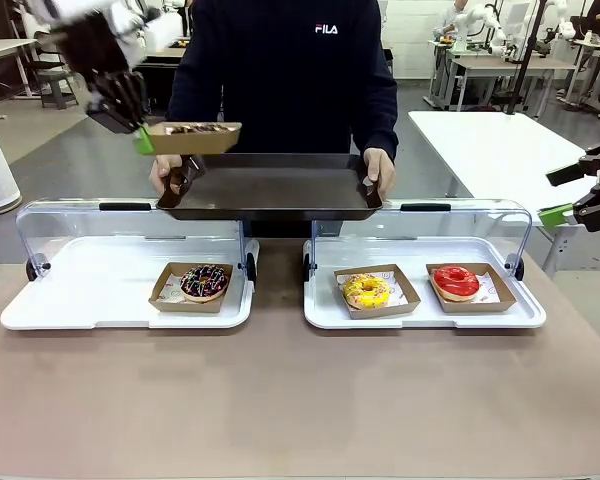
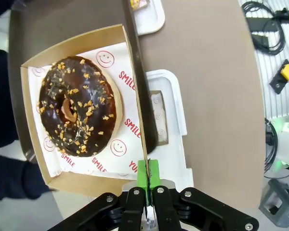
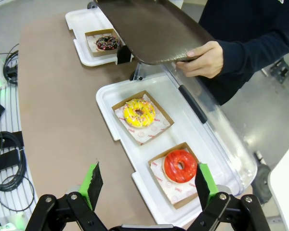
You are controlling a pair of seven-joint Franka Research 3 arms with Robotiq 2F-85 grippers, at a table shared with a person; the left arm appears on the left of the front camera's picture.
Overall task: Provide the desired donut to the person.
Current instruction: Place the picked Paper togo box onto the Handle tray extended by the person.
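Note:
My left gripper [image 1: 143, 140] is shut on the side wall of a cardboard box [image 1: 192, 137] holding a chocolate donut with nut bits [image 2: 77, 113]. It hangs above the left end of a dark serving tray [image 1: 270, 188], which the person [image 1: 290, 70] holds in both hands over the far table edge. In the left wrist view my left gripper [image 2: 148, 177] pinches the box's wall between its green pads. My right gripper [image 1: 572, 203] hovers open and empty off the table's right side, and the right wrist view shows the red donut ahead of my right gripper [image 3: 148, 185].
Two white display trays with raised clear lids lie on the brown table. The left tray [image 1: 80, 300] holds a boxed chocolate sprinkle donut [image 1: 204, 283]. The right tray [image 1: 420, 318] holds a boxed yellow donut [image 1: 366, 291] and the red donut [image 1: 456, 282]. Cables lie beside the table.

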